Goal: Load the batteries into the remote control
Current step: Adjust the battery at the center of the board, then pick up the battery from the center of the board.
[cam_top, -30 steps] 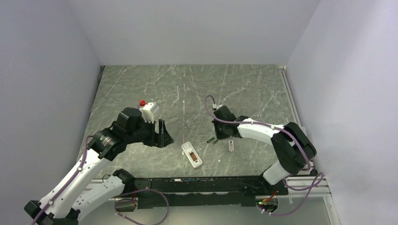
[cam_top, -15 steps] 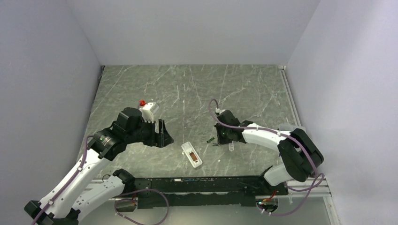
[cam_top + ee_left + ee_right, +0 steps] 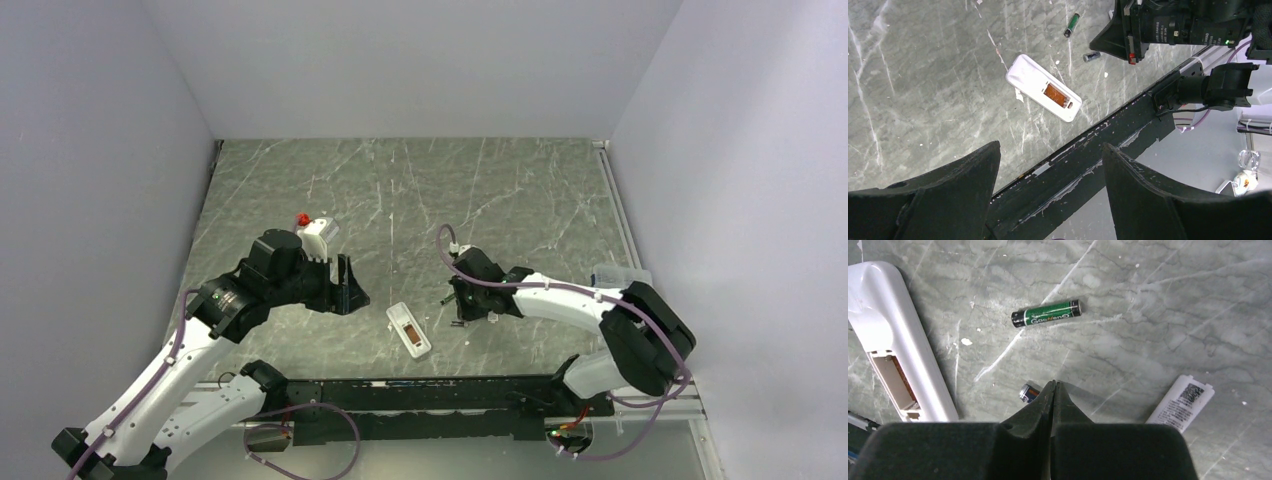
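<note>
- The table [image 3: 500, 190] is a flat slab with a grey-green marble pattern, white veins and scattered white flecks.
- The left gripper [image 3: 1048, 155] hangs above the table with its black wedge-shaped fingers spread wide and nothing between them; the remote lies beyond its tips.
- The right gripper [image 3: 1053, 387] has its matte black fingers pressed flat together and holds nothing.
- The remote control [image 3: 893, 340], a slim, smooth white bar, lies face down to that gripper's left with its brownish recess open.
- A small white lid [image 3: 1180, 402] with a printed label lies to the right.
- One battery [image 3: 1047, 313], glossy green and black, lies loose ahead of the tips.
- The other battery [image 3: 1029, 392] sits just beside the closed tips, partly hidden by them.
</note>
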{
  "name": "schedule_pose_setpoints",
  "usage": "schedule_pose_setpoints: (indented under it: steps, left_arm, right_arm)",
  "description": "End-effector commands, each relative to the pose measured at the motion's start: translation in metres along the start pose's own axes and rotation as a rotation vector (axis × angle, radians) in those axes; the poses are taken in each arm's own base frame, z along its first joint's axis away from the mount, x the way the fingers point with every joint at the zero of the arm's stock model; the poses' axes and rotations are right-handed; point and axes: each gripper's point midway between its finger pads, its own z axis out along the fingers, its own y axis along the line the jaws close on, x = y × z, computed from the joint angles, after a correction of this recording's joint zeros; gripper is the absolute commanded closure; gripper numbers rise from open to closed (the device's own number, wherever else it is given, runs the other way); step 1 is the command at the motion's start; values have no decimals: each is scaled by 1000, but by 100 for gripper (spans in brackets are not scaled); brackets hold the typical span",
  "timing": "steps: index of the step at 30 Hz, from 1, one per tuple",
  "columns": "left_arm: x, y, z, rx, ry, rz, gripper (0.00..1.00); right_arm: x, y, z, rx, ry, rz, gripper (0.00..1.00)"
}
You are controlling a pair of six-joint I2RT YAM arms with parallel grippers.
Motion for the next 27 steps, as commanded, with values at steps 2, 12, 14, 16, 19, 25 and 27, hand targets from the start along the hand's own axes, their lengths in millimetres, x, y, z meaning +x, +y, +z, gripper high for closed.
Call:
schedule_pose_setpoints:
  steps: [2,12,14,16,19,25,27]
  left_arm:
    - [-7,-3,0,19,-35,18,21]
    - [-7,-3,0,21,-34,20,21]
    - [-7,-3,1,21,-32,19,21]
    - [-7,-3,1,21,-32,19,21]
    - [-6,-3,1,24,-29,20,21]
    - [-6,-4,1,27,-27,21,21]
    - [-6,-4,1,29,-27,22,21]
  right_arm:
    - [-19,0,-21,30,-80,2,93]
    - [-15,15,-44,-63,-36,-157,57]
    - [-13,20,-43,-79,-27,-170,52]
    - [-11,18,-39,-67,-8,-179,47]
    - [-9,18,-33,-66,11,-193,40]
    - [-7,24,-23,-95,37,-213,38]
    - [-6,23,-19,-91,49,-216,39]
